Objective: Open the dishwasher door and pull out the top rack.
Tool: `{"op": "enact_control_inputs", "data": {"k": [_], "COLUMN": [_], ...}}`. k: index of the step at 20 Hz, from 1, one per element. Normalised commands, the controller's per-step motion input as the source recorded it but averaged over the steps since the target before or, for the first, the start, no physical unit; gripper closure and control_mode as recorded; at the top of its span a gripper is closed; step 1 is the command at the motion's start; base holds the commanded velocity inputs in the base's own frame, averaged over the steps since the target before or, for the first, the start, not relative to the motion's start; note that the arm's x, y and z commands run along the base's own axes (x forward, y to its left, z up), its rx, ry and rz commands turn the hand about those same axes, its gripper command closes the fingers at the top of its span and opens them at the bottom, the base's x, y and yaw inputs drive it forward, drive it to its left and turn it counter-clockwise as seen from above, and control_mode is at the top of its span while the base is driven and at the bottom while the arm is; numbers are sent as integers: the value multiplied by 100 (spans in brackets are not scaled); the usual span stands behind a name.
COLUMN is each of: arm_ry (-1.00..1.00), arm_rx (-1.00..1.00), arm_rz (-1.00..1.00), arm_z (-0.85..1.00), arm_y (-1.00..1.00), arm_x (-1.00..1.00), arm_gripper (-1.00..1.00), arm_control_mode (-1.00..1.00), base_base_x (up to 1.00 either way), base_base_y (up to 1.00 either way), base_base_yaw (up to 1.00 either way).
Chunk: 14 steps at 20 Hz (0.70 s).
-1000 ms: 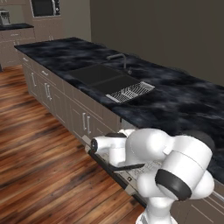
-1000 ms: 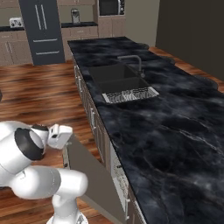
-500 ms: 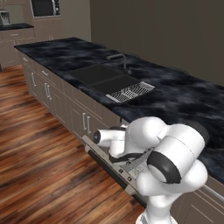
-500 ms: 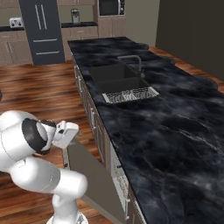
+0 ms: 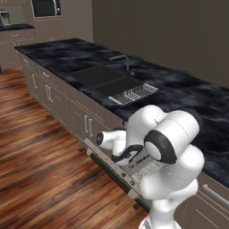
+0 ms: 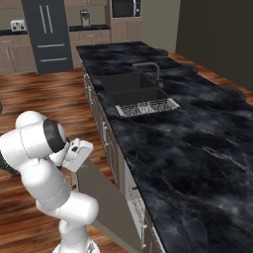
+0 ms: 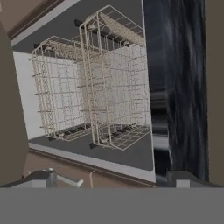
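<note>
A home kitchen, rendered. A long black marble counter (image 6: 188, 148) carries a dark sink (image 5: 105, 78) with a faucet (image 6: 150, 69) and a wire drying tray (image 6: 146, 106). Taupe cabinets (image 5: 49, 91) run beneath it over a wood plank floor (image 5: 40, 170). A dark fridge (image 6: 47, 32) and a built-in microwave (image 5: 44, 7) stand at the far wall.

Dark marbled bench (image 6: 197, 163) carries a sunken sink (image 6: 132, 86) with tap (image 6: 153, 71); a wire drying tray (image 6: 147, 106) lies beside the basin.
</note>
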Motion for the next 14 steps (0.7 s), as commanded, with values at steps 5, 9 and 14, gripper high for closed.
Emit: {"op": "enact_control_inputs", "data": {"k": [5,9,14], "arm_ry": [7,5,0], "arm_rx": [0,0,0], "arm_rz": [5,5,5], "arm_z": [-27,-29,-16], "arm_y": [0,0,0], "arm_x": [24,29,40], "arm_gripper": [-100,-100,-100], "arm_control_mode": [-100,-100,-100], "base_base_x": [0,0,0], "base_base_y": [0,0,0], "base_base_yaw": [0,0,0]}}
